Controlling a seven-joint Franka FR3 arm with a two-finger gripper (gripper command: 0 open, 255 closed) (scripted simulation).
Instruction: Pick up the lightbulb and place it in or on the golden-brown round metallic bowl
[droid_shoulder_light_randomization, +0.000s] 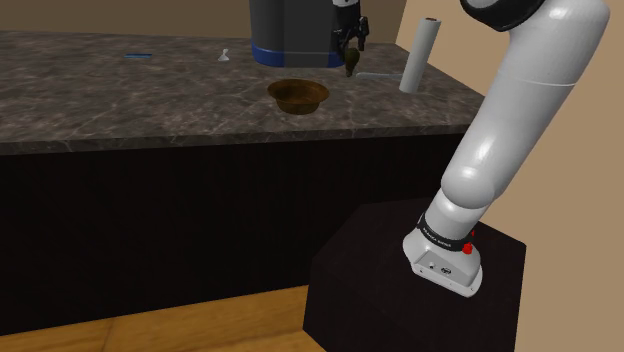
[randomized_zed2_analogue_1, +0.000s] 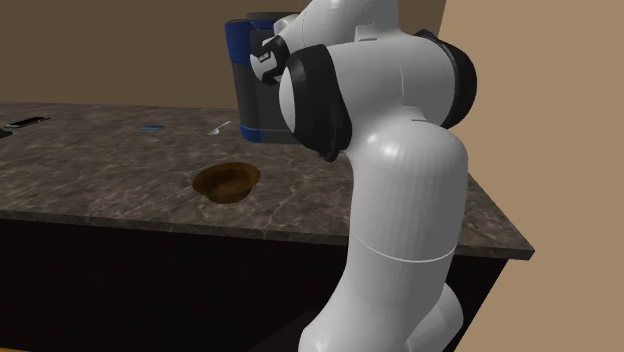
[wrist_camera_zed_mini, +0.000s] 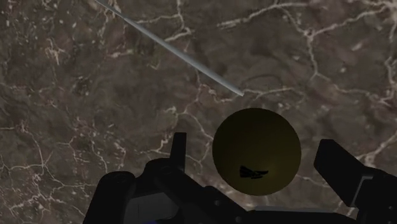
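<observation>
The lightbulb (wrist_camera_zed_mini: 256, 151) looks like a dark olive ball from above, resting on the dark marble counter (wrist_camera_zed_mini: 76, 127). My gripper (wrist_camera_zed_mini: 252, 143) is open, one finger on each side of the bulb with a gap on both sides. In the shoulder view the gripper (droid_shoulder_light_randomization: 353, 52) hangs by the dark appliance, with the bulb (droid_shoulder_light_randomization: 353, 69) just under its fingertips. The golden-brown round bowl (droid_shoulder_light_randomization: 298, 100) sits on the counter a short way toward that view's left and front. It stands near the counter's middle in the second exterior view (randomized_zed2_analogue_1: 227, 183).
A tall dark cylinder with a blue base (droid_shoulder_light_randomization: 293, 35) stands right behind the gripper. A thin grey rod (wrist_camera_zed_mini: 172, 51) lies on the counter beside the bulb. A white upright roll (droid_shoulder_light_randomization: 419, 55) stands to the shoulder view's right. A small white item (droid_shoulder_light_randomization: 226, 56) and a blue item (droid_shoulder_light_randomization: 138, 55) lie farther left.
</observation>
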